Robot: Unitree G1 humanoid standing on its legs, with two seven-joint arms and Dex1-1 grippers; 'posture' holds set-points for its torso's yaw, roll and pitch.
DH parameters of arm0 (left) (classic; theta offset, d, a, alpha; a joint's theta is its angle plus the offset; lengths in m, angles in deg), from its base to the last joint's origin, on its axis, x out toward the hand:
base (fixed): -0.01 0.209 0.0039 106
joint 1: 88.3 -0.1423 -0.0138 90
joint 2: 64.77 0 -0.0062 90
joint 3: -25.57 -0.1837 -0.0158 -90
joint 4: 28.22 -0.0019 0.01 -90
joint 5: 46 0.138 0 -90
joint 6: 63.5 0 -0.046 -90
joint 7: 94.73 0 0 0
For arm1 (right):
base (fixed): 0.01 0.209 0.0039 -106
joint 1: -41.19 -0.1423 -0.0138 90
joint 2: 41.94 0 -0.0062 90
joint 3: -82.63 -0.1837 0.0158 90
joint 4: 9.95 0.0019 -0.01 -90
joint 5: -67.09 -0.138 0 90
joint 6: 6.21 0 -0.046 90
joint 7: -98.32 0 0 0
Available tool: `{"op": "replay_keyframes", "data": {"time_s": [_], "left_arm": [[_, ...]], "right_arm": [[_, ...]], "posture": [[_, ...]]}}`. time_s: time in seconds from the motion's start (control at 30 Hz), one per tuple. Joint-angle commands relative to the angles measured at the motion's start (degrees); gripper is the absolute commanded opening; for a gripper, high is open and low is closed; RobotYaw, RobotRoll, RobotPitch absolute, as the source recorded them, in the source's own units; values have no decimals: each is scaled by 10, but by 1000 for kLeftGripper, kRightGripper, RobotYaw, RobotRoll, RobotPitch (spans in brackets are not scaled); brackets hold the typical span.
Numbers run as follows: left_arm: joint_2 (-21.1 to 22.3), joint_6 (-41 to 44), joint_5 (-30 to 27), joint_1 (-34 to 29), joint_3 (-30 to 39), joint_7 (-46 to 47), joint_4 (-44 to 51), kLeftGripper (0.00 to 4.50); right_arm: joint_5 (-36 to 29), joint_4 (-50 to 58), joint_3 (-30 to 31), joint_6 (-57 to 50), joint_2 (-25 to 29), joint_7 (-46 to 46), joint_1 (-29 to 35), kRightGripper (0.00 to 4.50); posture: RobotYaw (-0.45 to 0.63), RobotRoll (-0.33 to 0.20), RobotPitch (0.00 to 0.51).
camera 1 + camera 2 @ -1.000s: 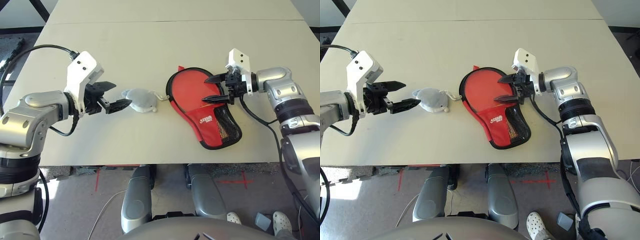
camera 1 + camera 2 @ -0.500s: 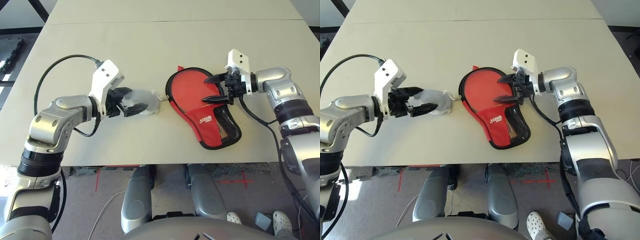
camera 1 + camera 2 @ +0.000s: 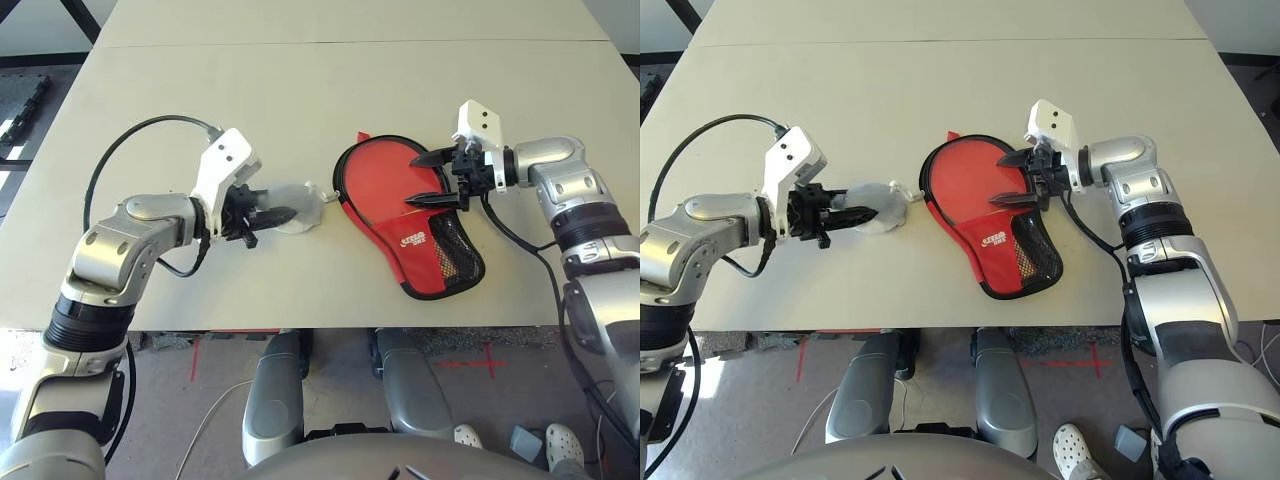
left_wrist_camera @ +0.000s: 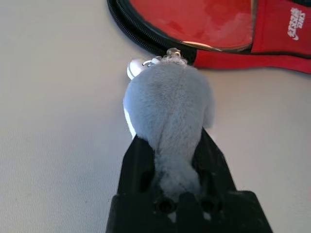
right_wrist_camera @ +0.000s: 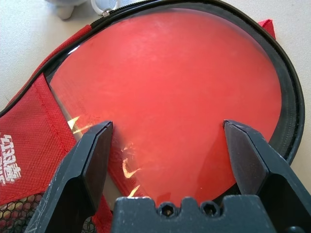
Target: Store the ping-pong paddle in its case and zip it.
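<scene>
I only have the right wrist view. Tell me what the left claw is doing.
Observer: The left claw is shut on the soft grey bundle, gripping the end farthest from the case.
Operator: Say where that bundle sits.
Observer: It lies on the table, just left of the case, with its ring close to the case's black zip edge.
Operator: Describe the case's narrow end.
Observer: It points toward the table's near edge, with the mesh pocket facing up, and lies fully on the table.
</scene>
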Motion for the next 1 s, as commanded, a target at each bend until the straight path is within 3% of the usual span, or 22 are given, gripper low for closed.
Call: {"op": "replay_keyframes", "data": {"time_s": [0.03, 0.2, 0.7, 1.0], "left_arm": [[7, -11, 19, 24, -22, -10, -25, 214], [-12, -50, 72, 96, -51, 3, -118, 214], [-135, -192, 207, 293, -82, 49, -446, 212], [-153, -276, 288, 361, -96, 78, -590, 206]], "right_arm": [[25, -14, 20, -20, 5, 1, 36, 4500], [25, -2, 21, -23, 3, -2, 46, 4500], [27, 39, 23, -39, 7, -6, 74, 4500], [28, 66, 22, -51, 11, -8, 90, 4500]], "posture": [[12, 0, 273], [3, 0, 275], [-29, 0, 279], [-47, 0, 278]]}}
